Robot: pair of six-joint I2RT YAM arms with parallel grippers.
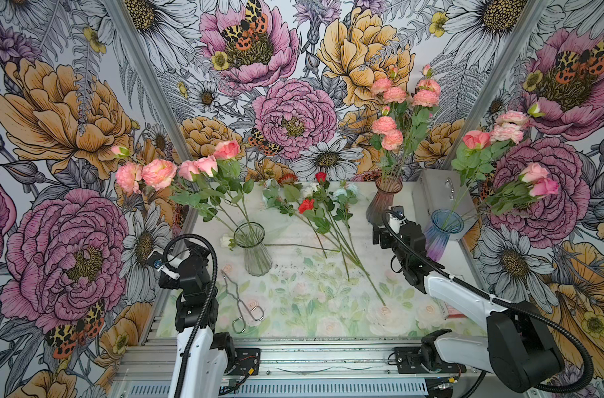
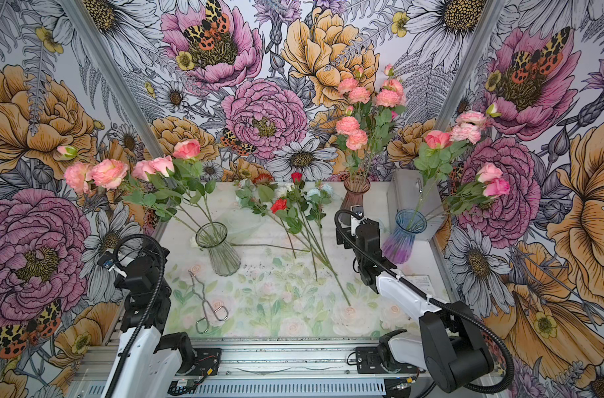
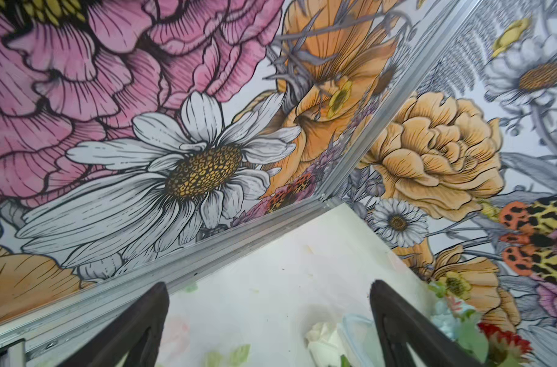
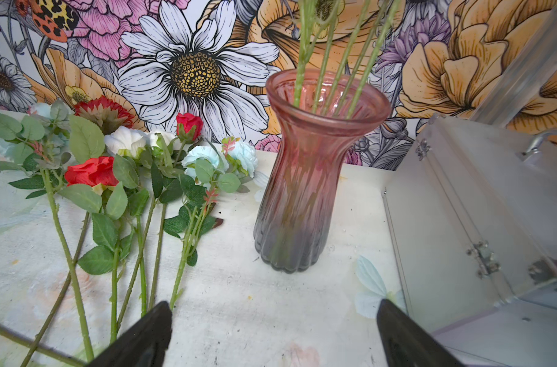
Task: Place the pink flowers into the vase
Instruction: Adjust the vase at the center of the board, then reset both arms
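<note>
Left pincer, right pincer both spread, empty; my reach may topple pink ribbed glass vase ahead, or snag red artificial roses.

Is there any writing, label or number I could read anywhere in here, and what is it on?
Small white card: a few printed lines, too small and blurred to read.
Metal case: no writing visible.
Nothing else in view shows any word, brand, number or sign.
</note>
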